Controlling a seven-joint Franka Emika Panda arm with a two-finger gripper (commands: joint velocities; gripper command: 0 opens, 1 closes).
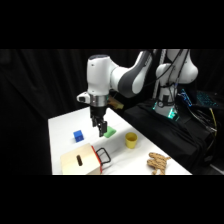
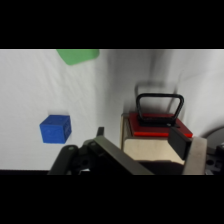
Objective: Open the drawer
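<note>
Item: drawer, red front, black wire handle, seated in wooden box at the table's near edge; it looks closed.
Item: gripper, which I hold above the table behind the box, clear of the handle, probably lining up to hook the loop. Its fingers are parted.
Item: blue cube, green block, yellow cup, all apart from the box.

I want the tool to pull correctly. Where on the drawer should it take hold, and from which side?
Grip the black wire loop handle on the drawer's red front. It stands out from the panel with an open gap inside, so a finger probably fits through. Come down from above, in front of the box, then pull away from it.
</note>
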